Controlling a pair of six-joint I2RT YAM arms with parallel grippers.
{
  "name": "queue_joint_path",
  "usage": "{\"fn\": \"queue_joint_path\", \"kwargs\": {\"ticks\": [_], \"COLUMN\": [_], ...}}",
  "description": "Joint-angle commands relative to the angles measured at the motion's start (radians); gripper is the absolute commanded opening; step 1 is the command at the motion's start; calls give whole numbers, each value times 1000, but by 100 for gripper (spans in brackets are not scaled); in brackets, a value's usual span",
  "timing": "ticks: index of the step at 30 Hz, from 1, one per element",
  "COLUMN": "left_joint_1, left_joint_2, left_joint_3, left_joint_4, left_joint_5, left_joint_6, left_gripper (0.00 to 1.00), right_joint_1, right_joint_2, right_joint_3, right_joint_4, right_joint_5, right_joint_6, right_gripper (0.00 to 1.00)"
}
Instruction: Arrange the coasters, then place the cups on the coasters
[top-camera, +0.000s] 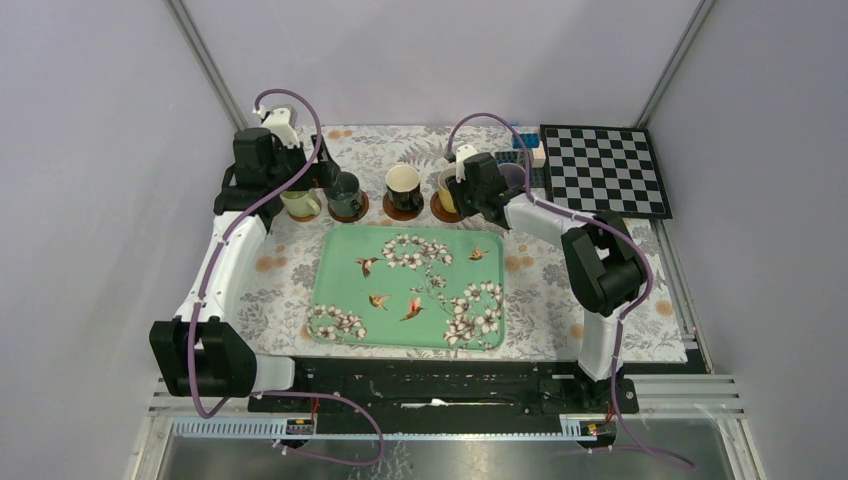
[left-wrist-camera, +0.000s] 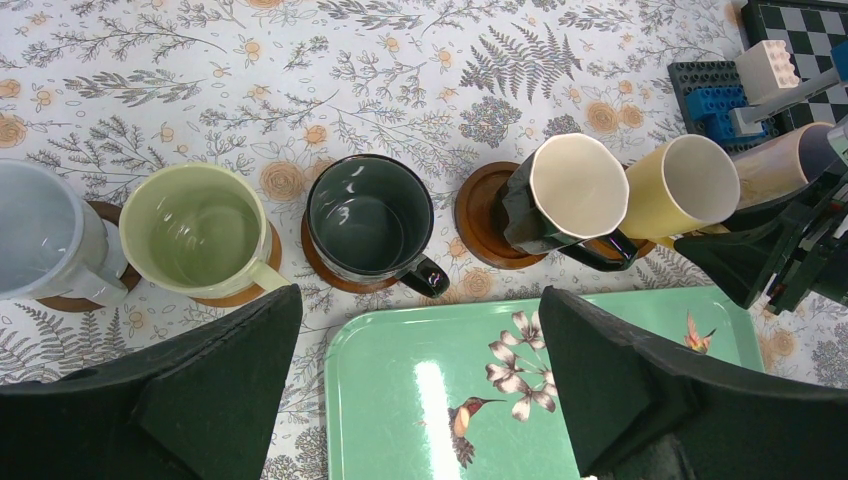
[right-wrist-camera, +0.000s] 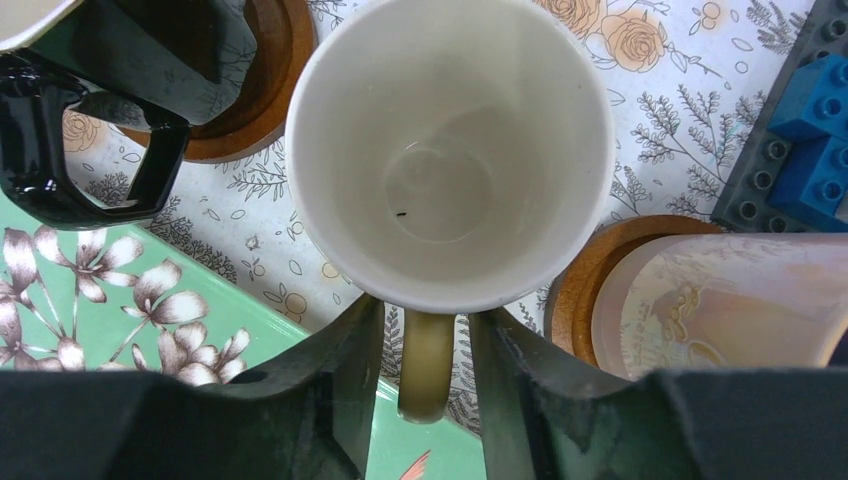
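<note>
Several cups stand in a row behind the green tray (top-camera: 400, 330), each on a brown coaster (left-wrist-camera: 483, 218): pale blue (left-wrist-camera: 40, 235), olive green (left-wrist-camera: 195, 230), dark green (left-wrist-camera: 365, 215), a cream-lined dark one (left-wrist-camera: 570, 190), yellow (right-wrist-camera: 450, 150) and pinkish-beige (right-wrist-camera: 720, 300). My right gripper (right-wrist-camera: 425, 350) straddles the yellow cup's handle (right-wrist-camera: 425, 370); a thin gap shows on each side, so it is open. My left gripper (left-wrist-camera: 420, 375) hangs wide open above the row of cups, near the dark green cup, holding nothing.
A checkerboard (top-camera: 605, 170) lies at the back right. Blue and white toy bricks on a grey plate (right-wrist-camera: 810, 110) sit just beyond the pinkish-beige cup. The floral tablecloth (left-wrist-camera: 300, 60) stretches behind the cups.
</note>
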Motion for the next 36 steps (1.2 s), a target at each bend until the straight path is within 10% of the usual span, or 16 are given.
{"fn": "queue_joint_path", "kwargs": {"ticks": [1, 23, 36], "left_joint_1": [8, 8, 91], "left_joint_2": [-5, 26, -27], "left_joint_3": [34, 83, -85], "left_joint_4": [41, -152, -422], "left_joint_5": [23, 146, 274], "left_joint_6": [12, 183, 598], "left_gripper": [99, 99, 99], "right_joint_1": [-5, -5, 36], "right_joint_2": [-68, -332, -570], "right_joint_3": [24, -5, -304], "right_joint_4": [49, -165, -433], "right_joint_5": [-9, -172, -378], "right_joint_6": [3, -151, -446], "right_gripper": [46, 94, 82]}}
